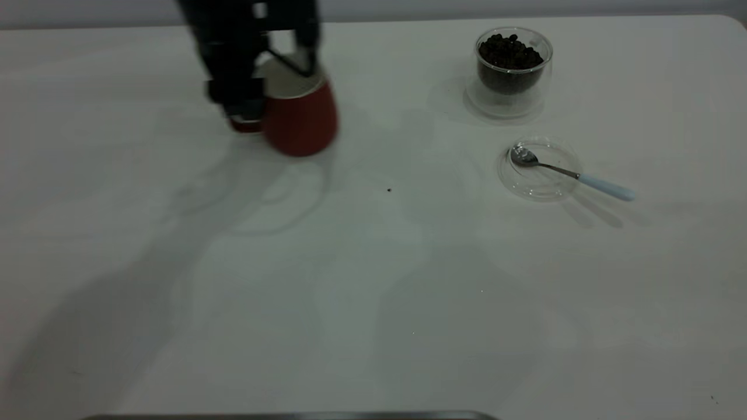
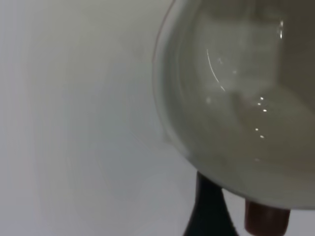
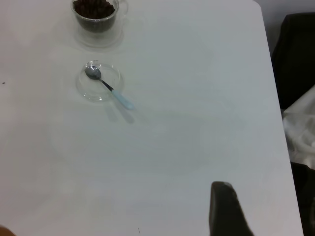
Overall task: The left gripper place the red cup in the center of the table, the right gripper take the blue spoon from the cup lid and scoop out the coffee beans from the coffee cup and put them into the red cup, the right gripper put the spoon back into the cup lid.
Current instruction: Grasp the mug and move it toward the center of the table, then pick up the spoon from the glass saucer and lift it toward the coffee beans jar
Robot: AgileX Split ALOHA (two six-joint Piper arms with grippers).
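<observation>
left gripper (image 1: pixel 257 87) open at red cup (image 1: pixel 300 116) | far-left table (image 1: pixel 373 280) | centre open

The left gripper (image 1: pixel 248 114) hides the red cup's (image 1: pixel 300 119) handle; both are motion-blurred.

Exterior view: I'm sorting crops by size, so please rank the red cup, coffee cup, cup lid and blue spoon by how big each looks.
1. Red cup, partly hidden by the left end effector.
2. Coffee cup and cup lid: similar width, though the cup is taller.
3. Blue spoon: longest but thinnest, smallest in area.
</observation>
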